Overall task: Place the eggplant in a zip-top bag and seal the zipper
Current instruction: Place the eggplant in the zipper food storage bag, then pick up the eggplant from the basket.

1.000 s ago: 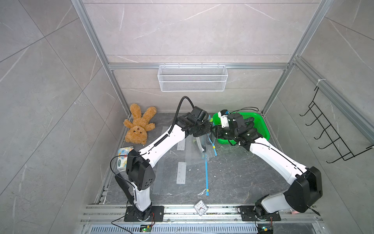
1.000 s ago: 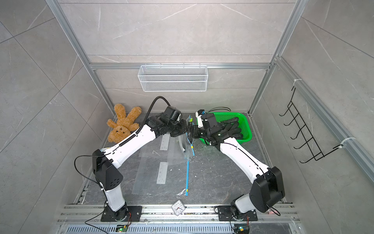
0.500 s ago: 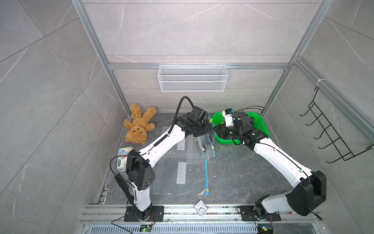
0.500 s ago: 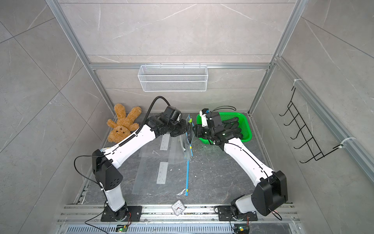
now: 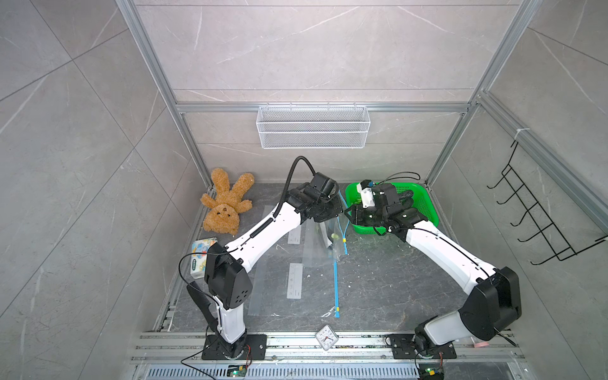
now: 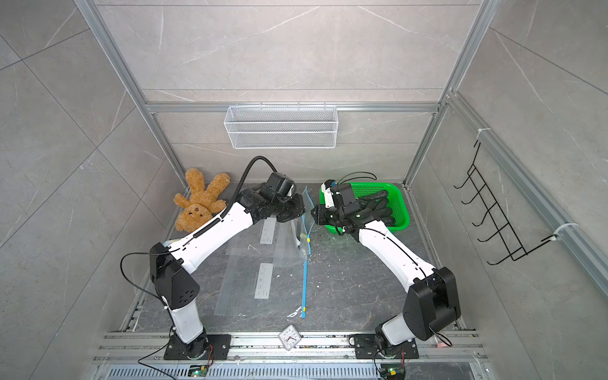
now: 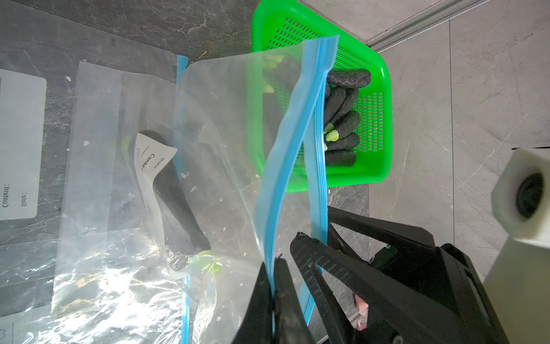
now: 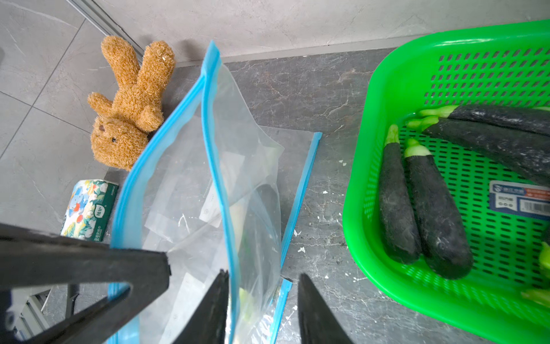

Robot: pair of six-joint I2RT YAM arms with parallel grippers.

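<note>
The right arm (image 5: pixel 444 243) has swung back to the clear zip-top bag (image 8: pixel 184 193) with its blue zipper strip. The long dark eggplant (image 7: pixel 178 202) lies inside already. Left fingers (image 7: pixel 287 306) clench one lip; right fingers (image 8: pixel 314 312) stand parted around the other. Sealing remains.

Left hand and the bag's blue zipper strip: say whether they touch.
Touching. The left wrist view shows the left hand clamped shut on the blue zipper strip.
</note>
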